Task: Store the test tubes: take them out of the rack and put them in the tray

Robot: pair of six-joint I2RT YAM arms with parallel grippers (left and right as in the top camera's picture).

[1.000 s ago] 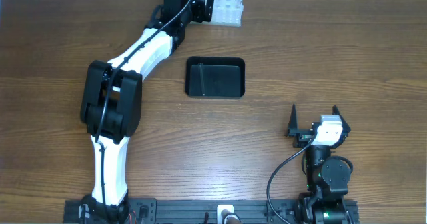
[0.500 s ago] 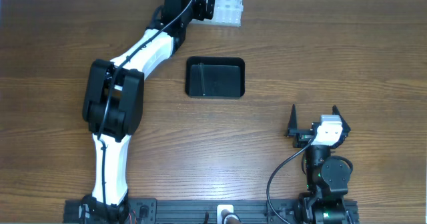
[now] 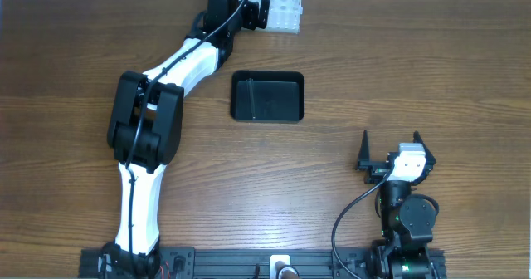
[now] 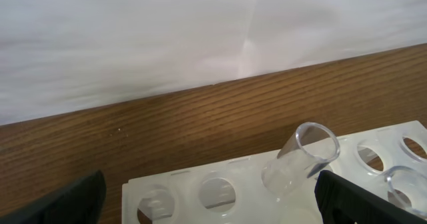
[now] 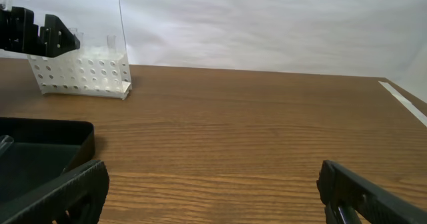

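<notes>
The left claw (image 4: pixel 211 201) is held wide open and empty over the rack (image 4: pixel 183 179), where a tilted test tube (image 4: pixel 303 159) stands close beside one finger. If closed off-centre, the tube could be jammed or the light rack tipped.

rack (image 3: pixel 282 13) at the table's (image 3: pixel 431 63) far edge, left gripper (image 3: pixel 263 11) at its left end | tilted test tube (image 4: pixel 303 159) in a rack hole | tray (image 3: pixel 267 117) nearer, mid-table — lying test tube (image 3: pixel 251 96) in it by its left wall | right gripper (image 3: pixel 390 150) near-right, well apart from the tray
</notes>
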